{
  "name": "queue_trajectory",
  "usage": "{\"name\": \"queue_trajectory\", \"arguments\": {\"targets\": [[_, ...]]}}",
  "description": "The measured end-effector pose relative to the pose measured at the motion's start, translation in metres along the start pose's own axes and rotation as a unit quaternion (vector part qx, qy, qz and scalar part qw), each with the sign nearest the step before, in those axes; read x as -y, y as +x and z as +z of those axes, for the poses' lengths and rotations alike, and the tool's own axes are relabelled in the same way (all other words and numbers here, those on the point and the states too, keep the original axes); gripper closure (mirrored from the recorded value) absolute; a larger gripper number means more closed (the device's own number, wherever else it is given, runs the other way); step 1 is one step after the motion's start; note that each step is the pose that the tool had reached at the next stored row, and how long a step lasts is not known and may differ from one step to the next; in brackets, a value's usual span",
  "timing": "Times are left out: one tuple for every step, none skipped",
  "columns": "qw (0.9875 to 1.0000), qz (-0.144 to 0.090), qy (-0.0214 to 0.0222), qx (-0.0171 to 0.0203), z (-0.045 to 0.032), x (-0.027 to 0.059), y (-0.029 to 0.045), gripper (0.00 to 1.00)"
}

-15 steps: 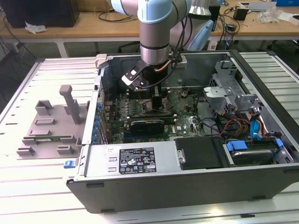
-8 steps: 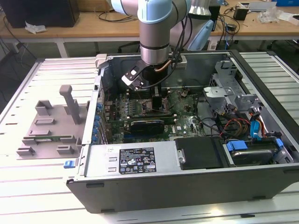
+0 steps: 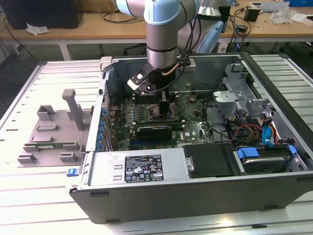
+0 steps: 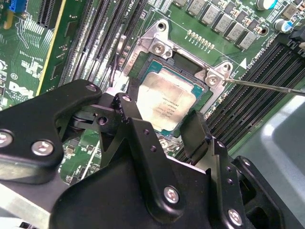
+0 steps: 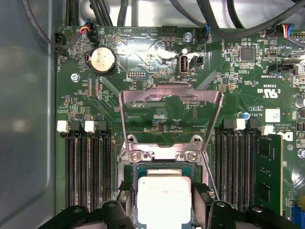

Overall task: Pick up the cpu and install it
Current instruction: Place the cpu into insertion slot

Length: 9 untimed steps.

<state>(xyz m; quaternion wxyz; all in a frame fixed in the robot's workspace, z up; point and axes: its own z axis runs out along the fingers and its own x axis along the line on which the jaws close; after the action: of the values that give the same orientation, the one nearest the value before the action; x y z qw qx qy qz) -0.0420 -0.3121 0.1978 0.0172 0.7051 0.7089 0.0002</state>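
Note:
The cpu, a small square chip with a silver-grey top, lies level in the motherboard's socket, whose teal rim shows around it. My gripper is down over it, one black finger beside each of two opposite edges, not shut on the chip. The socket's metal load plate stands swung up. In the exterior view the gripper reaches down into the open computer case, near the middle of the board.
Rows of black memory slots flank the socket on both sides. A thin metal lever sticks out beside it. A long black card lies across the board nearer the case front. A grey tray with upright posts sits at the exterior view's left.

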Motion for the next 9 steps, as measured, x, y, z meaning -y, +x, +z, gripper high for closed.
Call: {"name": "queue_trajectory", "arguments": {"targets": [[1.0,0.0,0.0,0.0,0.0,0.0,0.0,0.39],[1.0,0.0,0.0,0.0001,0.0,0.0,0.0,0.39],[1.0,0.0,0.0,0.0,0.0,0.0,0.0,0.46],[1.0,0.0,0.0,0.0,0.0001,0.0,0.0,0.46],[1.0,0.0,0.0,0.0,0.0001,0.0,0.0,0.46],[1.0,0.0,0.0,0.0,0.0001,0.0,0.0,0.46],[1.0,0.0,0.0,0.0,0.0001,0.0,0.0,0.46],[1.0,0.0,-0.0001,0.0012,0.0002,0.0,0.0001,0.46],[1.0,0.0,-0.0001,0.0045,0.0001,-0.0001,0.0001,0.46]]}}
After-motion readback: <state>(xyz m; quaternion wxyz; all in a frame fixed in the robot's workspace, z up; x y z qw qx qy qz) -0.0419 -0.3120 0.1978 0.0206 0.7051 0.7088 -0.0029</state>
